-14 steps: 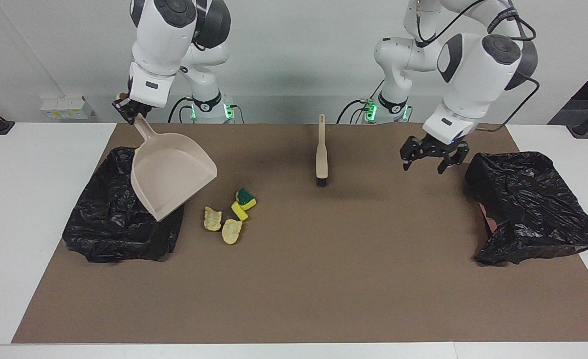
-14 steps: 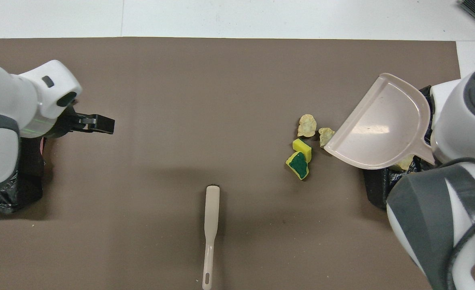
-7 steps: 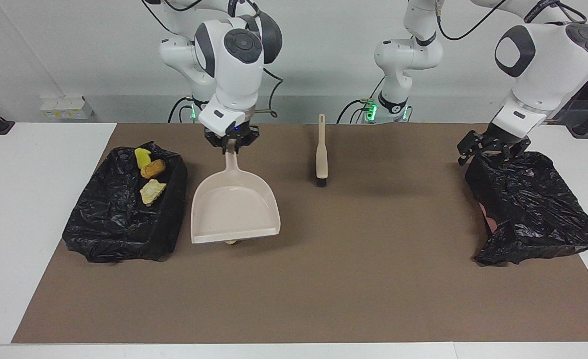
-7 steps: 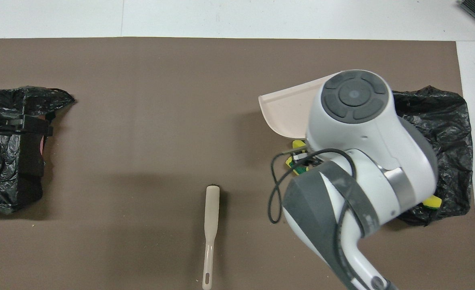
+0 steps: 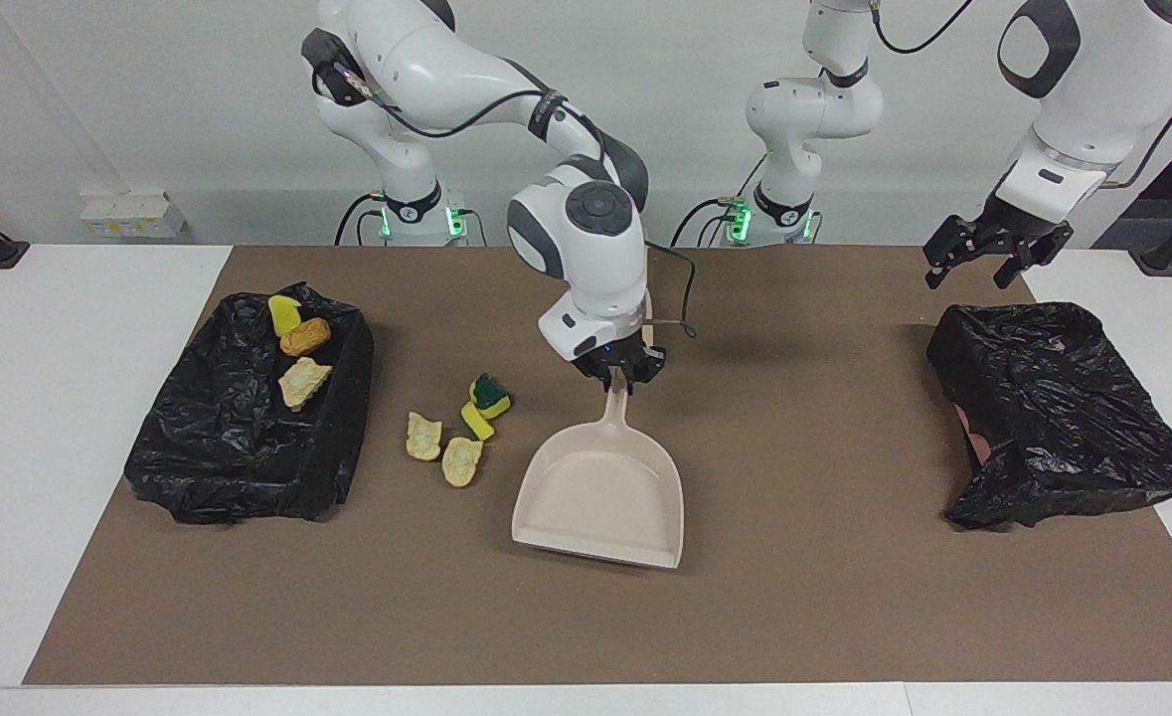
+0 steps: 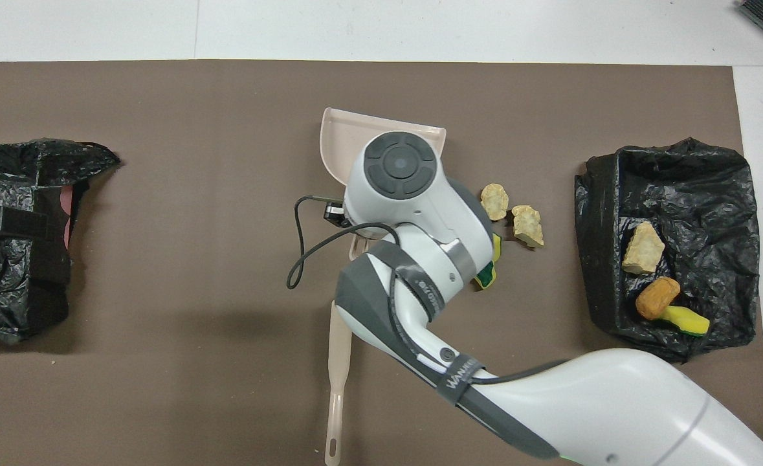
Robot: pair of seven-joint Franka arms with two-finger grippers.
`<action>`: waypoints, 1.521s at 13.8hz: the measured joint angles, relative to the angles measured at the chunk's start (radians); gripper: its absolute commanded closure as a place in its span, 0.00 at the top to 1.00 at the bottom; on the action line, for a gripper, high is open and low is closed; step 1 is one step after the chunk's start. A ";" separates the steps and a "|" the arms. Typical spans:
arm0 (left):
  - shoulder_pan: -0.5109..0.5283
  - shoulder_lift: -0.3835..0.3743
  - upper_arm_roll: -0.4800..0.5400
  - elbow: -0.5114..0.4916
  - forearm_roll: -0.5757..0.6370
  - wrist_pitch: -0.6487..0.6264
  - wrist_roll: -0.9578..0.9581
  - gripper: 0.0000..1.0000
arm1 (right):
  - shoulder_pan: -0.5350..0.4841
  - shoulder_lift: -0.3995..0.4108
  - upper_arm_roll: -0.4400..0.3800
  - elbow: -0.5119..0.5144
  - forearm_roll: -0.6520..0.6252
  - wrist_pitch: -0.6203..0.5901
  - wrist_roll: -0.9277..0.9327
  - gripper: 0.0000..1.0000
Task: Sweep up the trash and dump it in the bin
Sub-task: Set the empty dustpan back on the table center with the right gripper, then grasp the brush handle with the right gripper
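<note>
Right end effector (image 5: 622, 381) clenched on the handle of the beige dustpan (image 5: 600, 497), pan held above the brown mat (image 5: 745, 597) in the middle of the worktop. Four trash scraps (image 5: 456, 430) on the mat just beside the pan, toward the right arm's end; three more in the black bin bag (image 5: 248, 438) at that end. Left end effector (image 5: 983, 261) released, hanging above the other black bag (image 5: 1063, 418); brush (image 6: 339, 382) partly hidden under the right arm.
</note>
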 measured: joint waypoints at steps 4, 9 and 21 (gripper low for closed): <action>-0.001 -0.003 -0.003 -0.002 0.001 -0.014 0.047 1.00 | 0.024 0.101 0.035 0.065 -0.061 0.009 0.014 0.00; -0.006 -0.003 -0.005 -0.002 0.001 -0.021 0.073 1.00 | 0.027 0.102 0.037 0.069 -0.074 0.009 0.021 1.00; -0.171 0.057 -0.028 -0.005 0.002 0.061 0.095 1.00 | 0.025 -0.360 0.107 -0.420 0.226 -0.053 0.041 1.00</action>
